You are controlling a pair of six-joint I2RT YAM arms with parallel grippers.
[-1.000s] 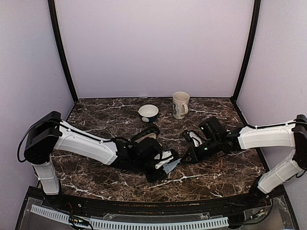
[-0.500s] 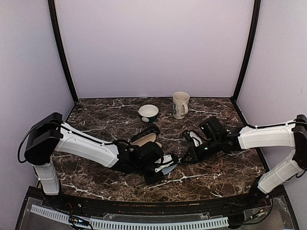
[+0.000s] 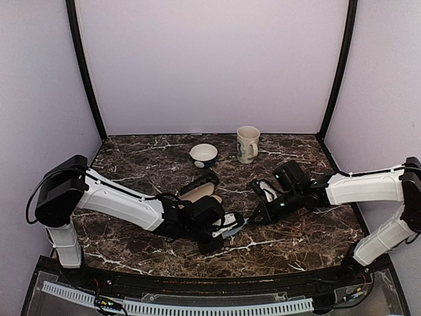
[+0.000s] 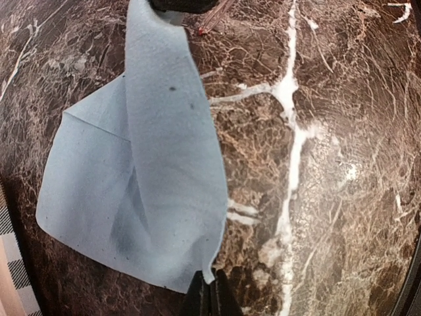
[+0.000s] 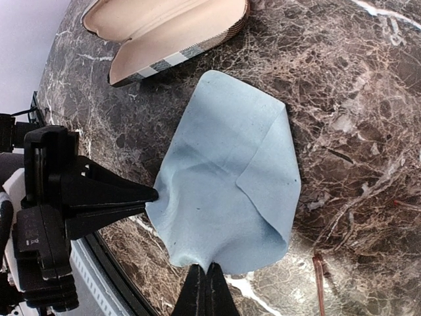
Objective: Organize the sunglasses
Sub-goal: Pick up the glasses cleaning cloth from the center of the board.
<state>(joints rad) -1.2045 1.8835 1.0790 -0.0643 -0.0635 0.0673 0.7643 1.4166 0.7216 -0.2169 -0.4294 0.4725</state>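
as right gripper pinches cloth, open striped case lies beside it

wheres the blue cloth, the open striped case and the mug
blue cloth [image 5: 230, 191], right wrist view, middle of the folded sheet
open striped case [image 5: 164, 29], right wrist view, its beige inner lining
mug [image 3: 247, 145], top external view, its outer wall

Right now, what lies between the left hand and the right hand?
A folded light blue cloth spans the gap; the left hand and the right hand each pinch an edge. The right wrist view shows it best.
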